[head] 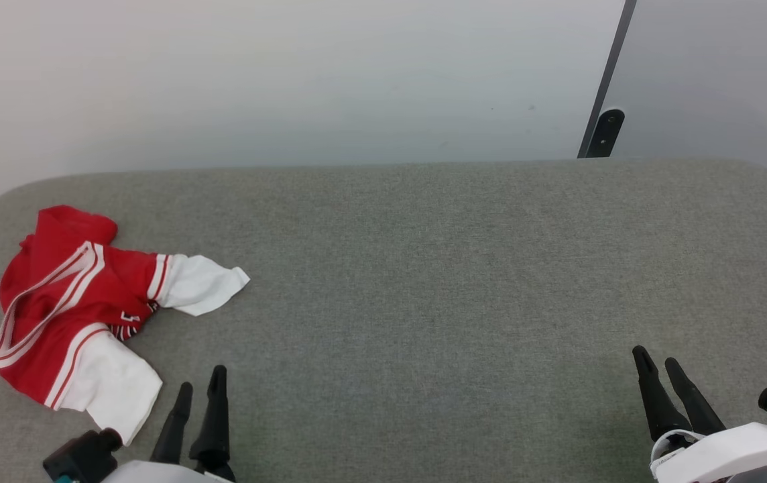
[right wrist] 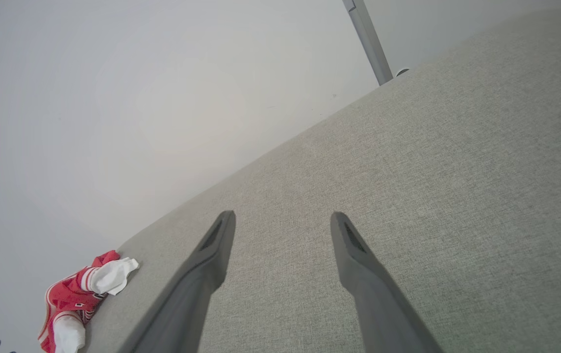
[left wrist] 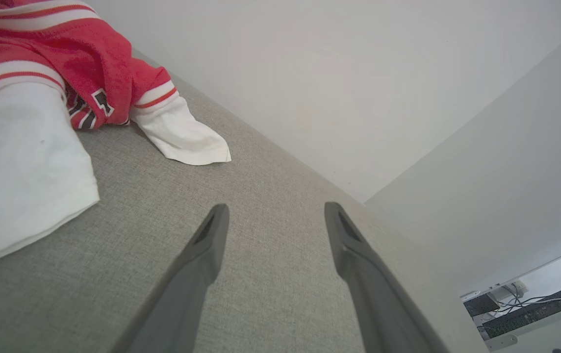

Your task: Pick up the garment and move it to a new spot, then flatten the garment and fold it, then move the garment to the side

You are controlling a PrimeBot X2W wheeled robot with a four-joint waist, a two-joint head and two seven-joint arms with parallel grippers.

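Far left: the shirt (head: 62, 295) lies crumpled on the grey table (head: 424, 268), just beside my left claw (head: 202, 377) — fingers parted, holding nothing. Far right: my right claw (head: 655, 356) — likewise released, well apart from the shirt.

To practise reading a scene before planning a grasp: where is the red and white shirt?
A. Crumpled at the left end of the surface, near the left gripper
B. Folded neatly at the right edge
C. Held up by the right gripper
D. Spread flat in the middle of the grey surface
A: the garment lies bunched at the left end of the grey surface, close to the open left gripper; the right gripper is open and far from it.
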